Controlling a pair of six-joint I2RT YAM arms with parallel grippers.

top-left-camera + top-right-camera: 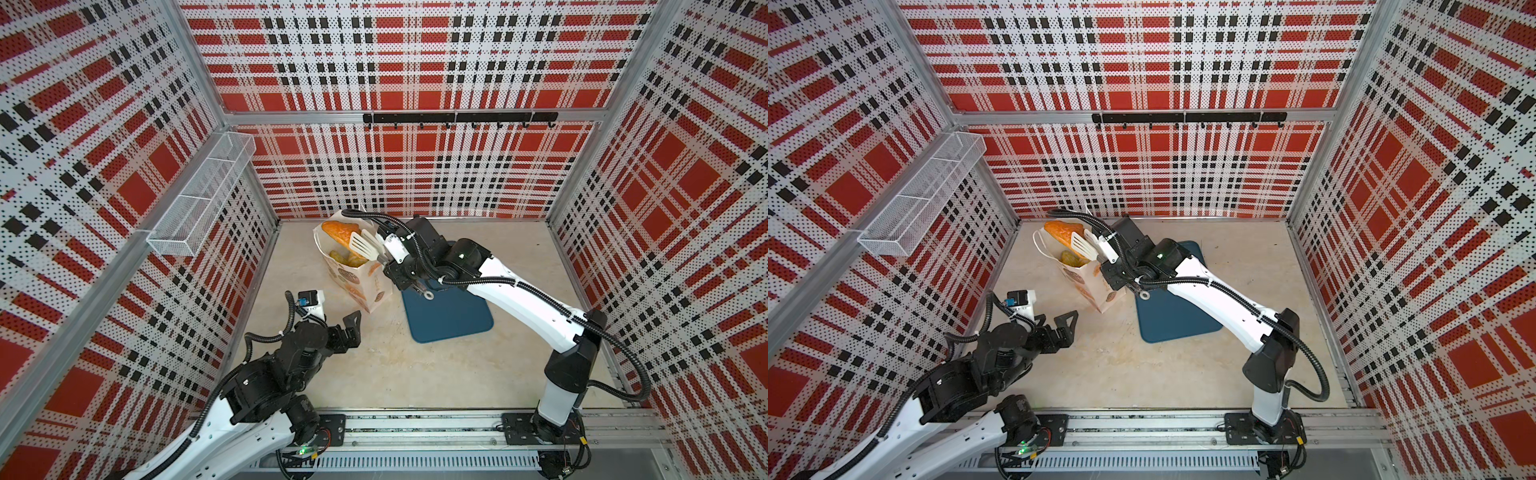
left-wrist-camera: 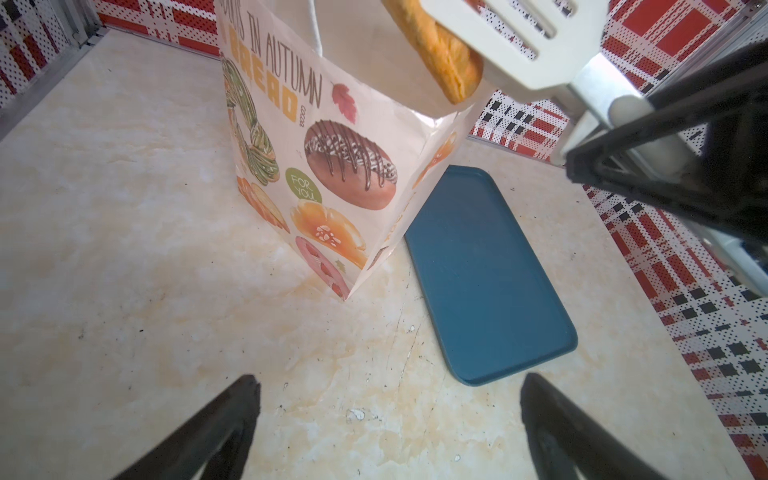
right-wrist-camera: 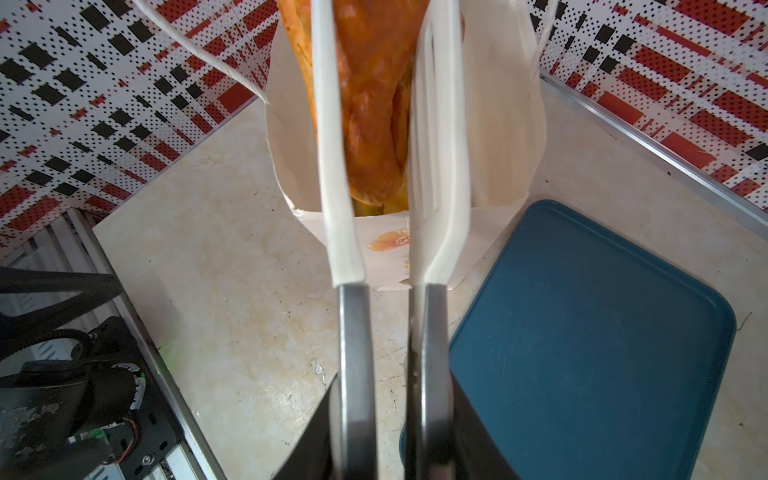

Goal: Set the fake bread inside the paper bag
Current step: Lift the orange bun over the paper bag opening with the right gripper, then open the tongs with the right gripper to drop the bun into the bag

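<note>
The right gripper (image 3: 392,440) is squeezed on white-tipped metal tongs (image 3: 338,174), which pinch a long orange-brown toy bread (image 3: 372,124) right at the open top of the tall cream paper bag (image 2: 270,104) with bread pictures. The bread is slanted, so it could catch the rim and tip the bag, or slip out onto the pale worktop (image 2: 124,249). The left gripper (image 2: 388,382) is wide open, empty and not touching the bag, so nothing steadies it.

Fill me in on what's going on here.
The right gripper is squeezing white slotted-tip metal tongs, which pinch a long orange-brown toy loaf at the mouth of the cream printed paper bag. Yellow pastries already lie inside. The left gripper hangs open near the bag, holding nothing. The flat dark-blue tray beside it shows no bread.
</note>
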